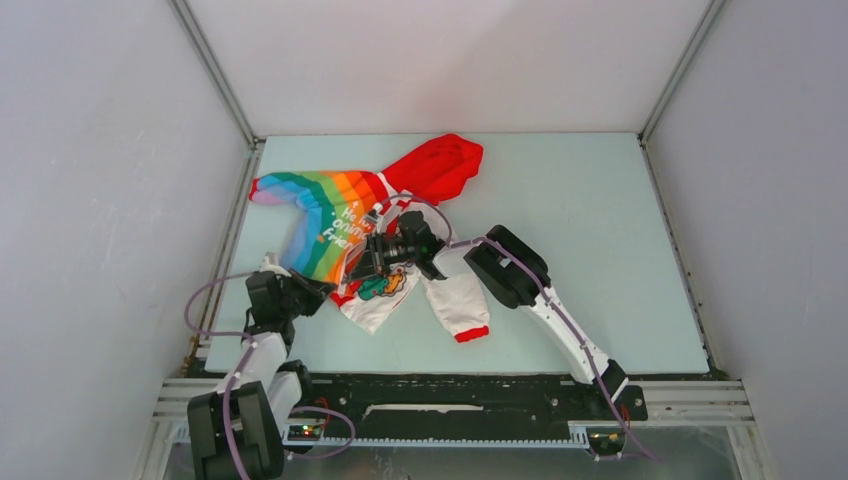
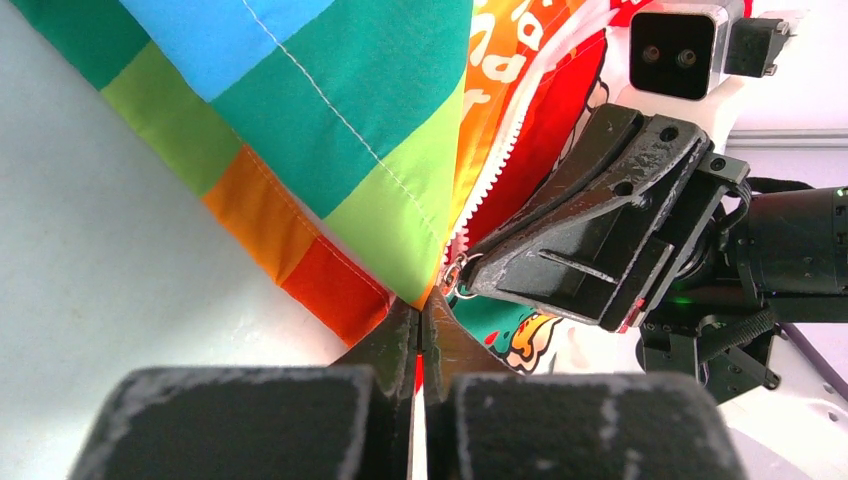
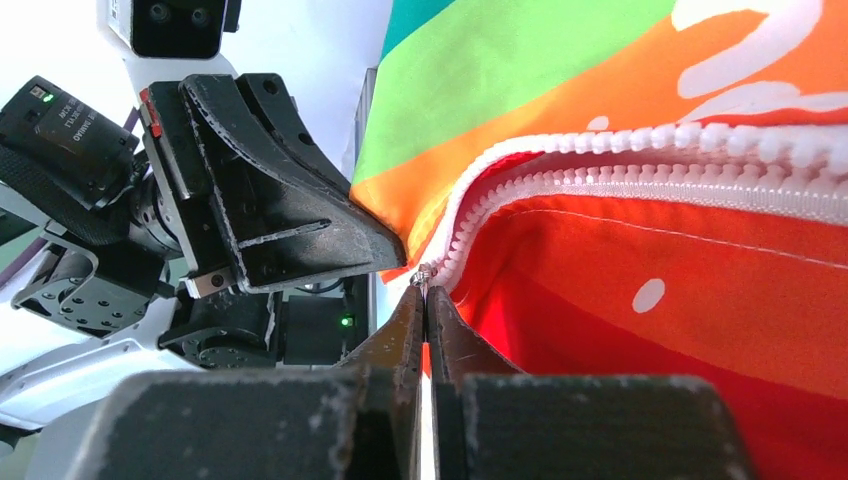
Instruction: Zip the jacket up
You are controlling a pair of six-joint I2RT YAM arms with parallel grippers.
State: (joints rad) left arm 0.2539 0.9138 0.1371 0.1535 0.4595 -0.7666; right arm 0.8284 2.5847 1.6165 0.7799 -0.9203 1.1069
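Jacket: the jacket (image 1: 335, 225) lies on the worktop (image 1: 600, 250), red hood far from the arms.
Left end effector (image 2: 420, 325): pinching the jacket's bottom corner.
Right end effector (image 3: 425, 305): squeezed shut on the zip pull (image 3: 422, 274).
Done: zip looks just started.
Left: the zip teeth (image 3: 640, 150) gape open, so almost all of it.

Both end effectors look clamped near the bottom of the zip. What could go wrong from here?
The right end effector pinches only the tiny zipper pull, so it may slip off when pulled. The left end effector holds just the hem corner of the jacket; if that slips, the fabric may drag instead of zipping. The open teeth curve, so the pull could snag.
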